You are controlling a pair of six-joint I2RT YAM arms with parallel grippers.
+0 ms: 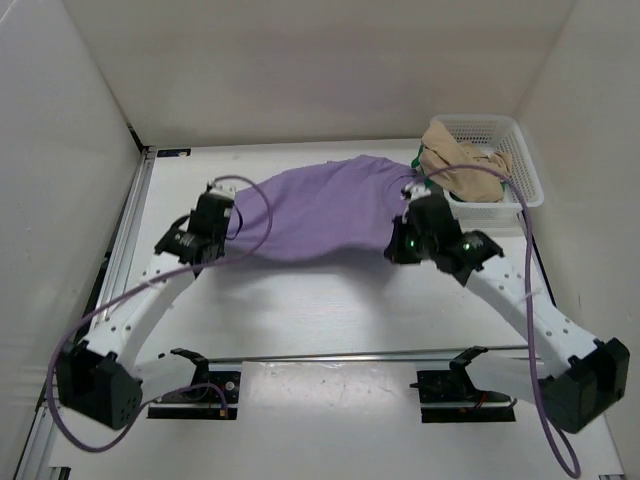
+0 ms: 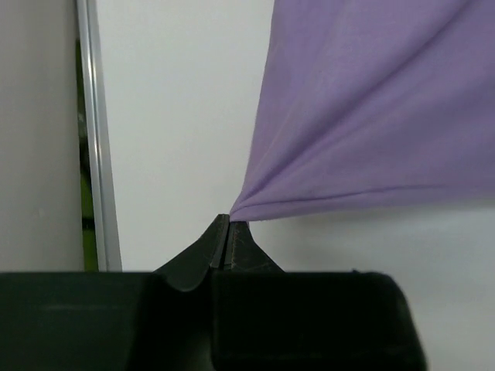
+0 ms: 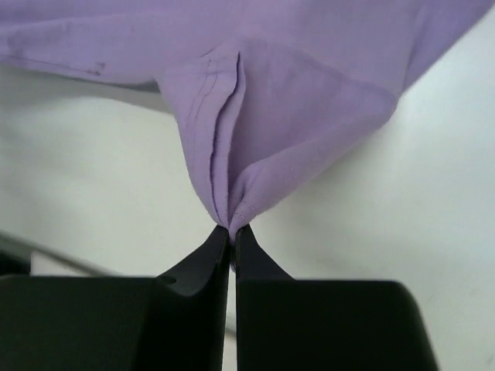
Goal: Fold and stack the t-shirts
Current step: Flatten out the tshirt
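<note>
Lavender shirt (image 1: pixel 320 210) hangs stretched, long axis 9 to 3 o'clock, with the left gripper (image 2: pixel 225 220) and right gripper (image 3: pixel 233 229) each clamped on an end. Bare table (image 1: pixel 320 310) lies toward 6. The basket (image 1: pixel 528 170) holding the tan shirt (image 1: pixel 470 170) crowds 2, perhaps touching.

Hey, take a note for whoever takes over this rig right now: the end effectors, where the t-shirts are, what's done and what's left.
Left end effector: shut on a corner of the lavender shirt.
Right end effector: shut on a bunched fold of the same shirt.
Lavender shirt: stretched between the two arms over the far half of the table, unfolded.
Tan shirt: heaped in the white basket at the far right.
Green shirt: only a green sliver shows at the basket's left edge.
Done: nothing folded or stacked.
Left: fold all three shirts, then stack them.
</note>
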